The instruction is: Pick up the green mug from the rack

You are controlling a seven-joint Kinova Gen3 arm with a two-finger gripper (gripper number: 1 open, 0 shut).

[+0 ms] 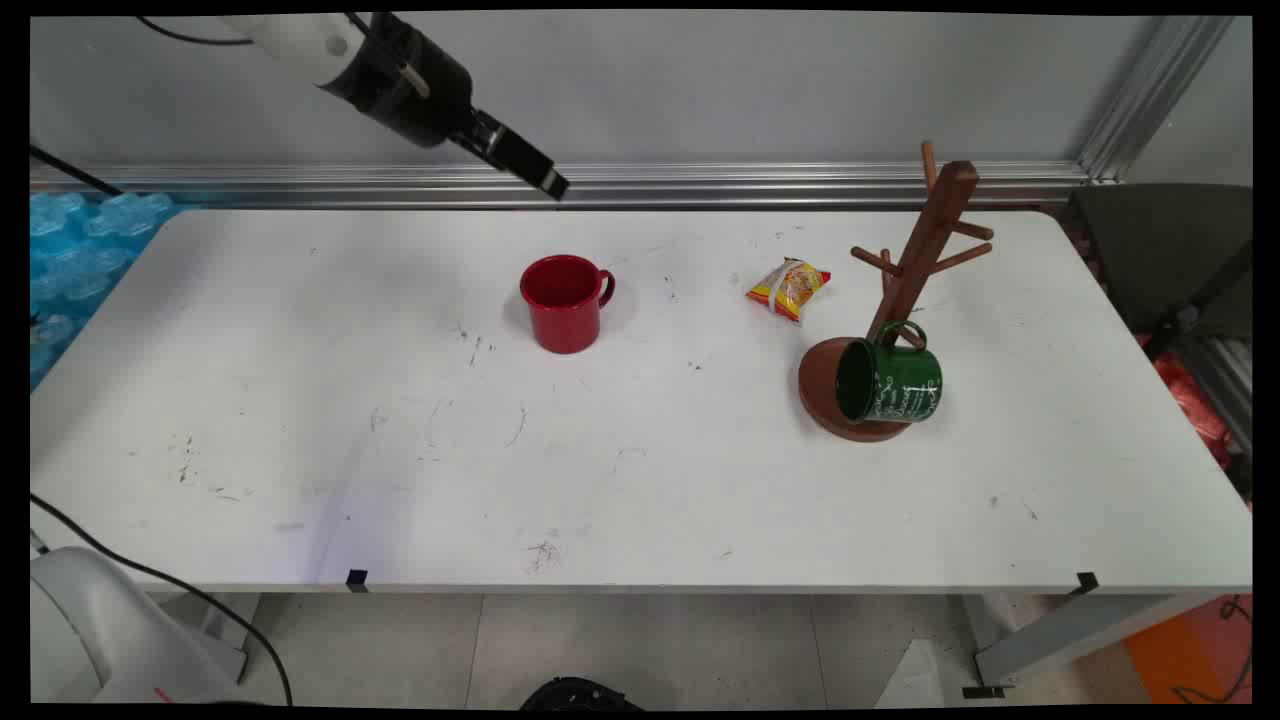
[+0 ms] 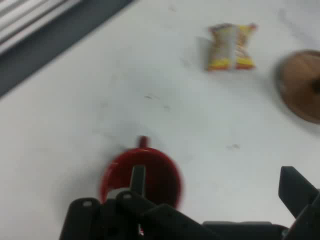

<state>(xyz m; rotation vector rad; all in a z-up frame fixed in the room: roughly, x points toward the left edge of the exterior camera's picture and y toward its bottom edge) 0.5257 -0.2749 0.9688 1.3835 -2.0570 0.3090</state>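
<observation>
My gripper (image 1: 545, 178) hangs high over the table's back edge, tilted down to the right, open and holding nothing. In the hand view the two fingers (image 2: 137, 181) stand wide apart about the gripper (image 2: 215, 192). A red mug (image 1: 565, 302) stands upright below it on the white table (image 1: 640, 480), handle to the right; in the hand view the red mug (image 2: 141, 175) lies just beyond the left finger. Further right lie a yellow and red snack packet (image 1: 788, 288) (image 2: 231, 46) and a brown wooden mug tree (image 1: 925, 260), whose round base (image 2: 302, 85) shows in the hand view. A green mug (image 1: 890, 382) hangs from a low peg.
An aluminium rail (image 1: 760, 185) runs along the wall behind the table. Blue bubble wrap (image 1: 80, 250) lies off the left end, and a dark chair (image 1: 1170, 250) stands off the right end. A black cable (image 1: 160, 575) hangs at the near left corner.
</observation>
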